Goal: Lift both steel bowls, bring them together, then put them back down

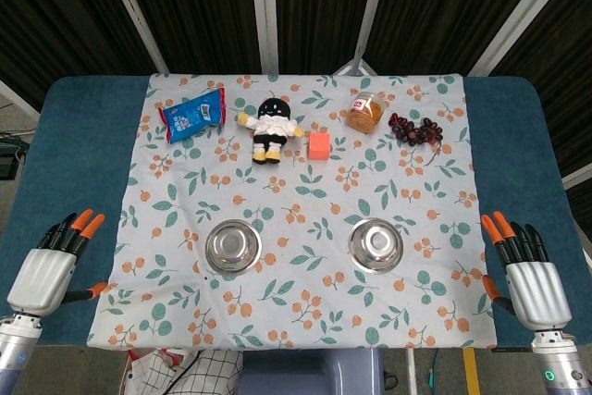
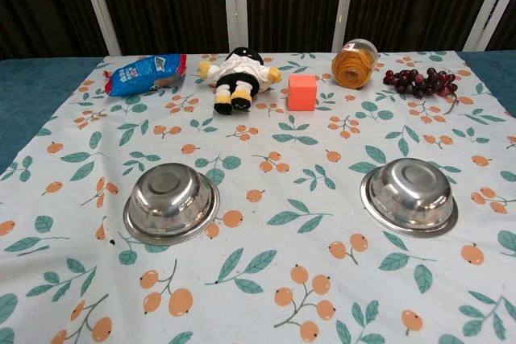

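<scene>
- Bright, even overhead light in both views; shadows soft and short
- Glare on the two shiny round steel bowls [image 2: 171,201] [image 2: 409,195]
- Focus sharp; dark backdrop

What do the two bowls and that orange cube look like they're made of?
Left bowl and right bowl: polished metal, likely steel, judging by the mirror-like glare and reflections. Both sit upside down on the floral tablecloth. Orange cube: matte with no shine, possibly foam, plastic or painted wood; the look leaves it open.

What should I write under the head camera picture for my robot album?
Two steel bowls wait on the flowery cloth while the left hand and right hand rest open beside it.
</scene>
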Available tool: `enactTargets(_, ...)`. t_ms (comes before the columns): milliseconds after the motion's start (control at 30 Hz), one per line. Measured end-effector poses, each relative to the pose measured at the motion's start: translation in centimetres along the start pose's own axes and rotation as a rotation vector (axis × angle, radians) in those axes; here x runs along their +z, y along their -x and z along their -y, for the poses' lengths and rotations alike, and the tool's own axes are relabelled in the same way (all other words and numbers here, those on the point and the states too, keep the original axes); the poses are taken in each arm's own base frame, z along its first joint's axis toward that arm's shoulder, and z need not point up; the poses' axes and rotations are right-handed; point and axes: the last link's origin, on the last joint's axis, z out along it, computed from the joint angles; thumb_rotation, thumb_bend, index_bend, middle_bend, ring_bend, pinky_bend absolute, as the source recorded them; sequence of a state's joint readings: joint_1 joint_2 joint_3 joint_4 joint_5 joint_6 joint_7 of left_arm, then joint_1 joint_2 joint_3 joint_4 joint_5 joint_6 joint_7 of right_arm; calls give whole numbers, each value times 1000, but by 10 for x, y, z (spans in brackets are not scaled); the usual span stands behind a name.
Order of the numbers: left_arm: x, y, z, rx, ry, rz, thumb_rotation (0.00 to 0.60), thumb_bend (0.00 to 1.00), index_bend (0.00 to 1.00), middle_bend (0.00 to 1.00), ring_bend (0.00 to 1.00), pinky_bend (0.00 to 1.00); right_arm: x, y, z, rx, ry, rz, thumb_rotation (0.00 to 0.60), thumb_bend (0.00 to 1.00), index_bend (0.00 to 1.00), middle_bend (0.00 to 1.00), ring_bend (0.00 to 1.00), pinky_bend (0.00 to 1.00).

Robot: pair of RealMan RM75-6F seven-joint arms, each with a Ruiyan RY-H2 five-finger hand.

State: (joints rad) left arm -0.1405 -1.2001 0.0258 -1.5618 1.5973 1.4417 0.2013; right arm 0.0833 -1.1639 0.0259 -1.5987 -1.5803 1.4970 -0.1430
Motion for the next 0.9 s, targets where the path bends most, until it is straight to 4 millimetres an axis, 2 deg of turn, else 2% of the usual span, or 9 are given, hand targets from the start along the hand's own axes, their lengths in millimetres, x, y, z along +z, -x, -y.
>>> enactTargets(167,1,2,-3,2,19,2,487,106,0,0,0,141,1,0,-1,2,8,7,600,392,0,0,0,0)
enactTargets(300,5,5,-9,7,44,8,532,106,0,0,0,141,-1,-1,-2,3,12,7,600,392,0,0,0,0)
enactTargets(500,23,17,-33,13,120,39,550,106,0,0,0,141,-6,-5,-3,21,9,-6,600,391,0,0,0,0)
enactTargets(700,52,29,-77,50,191,82,547,106,0,0,0,141,-6,-7,-3,38,-3,-5,600,391,0,0,0,0)
enactTargets(900,74,37,-138,75,270,111,548,105,0,0,0,141,-2,-5,-7,59,-1,25,600,391,0,0,0,0)
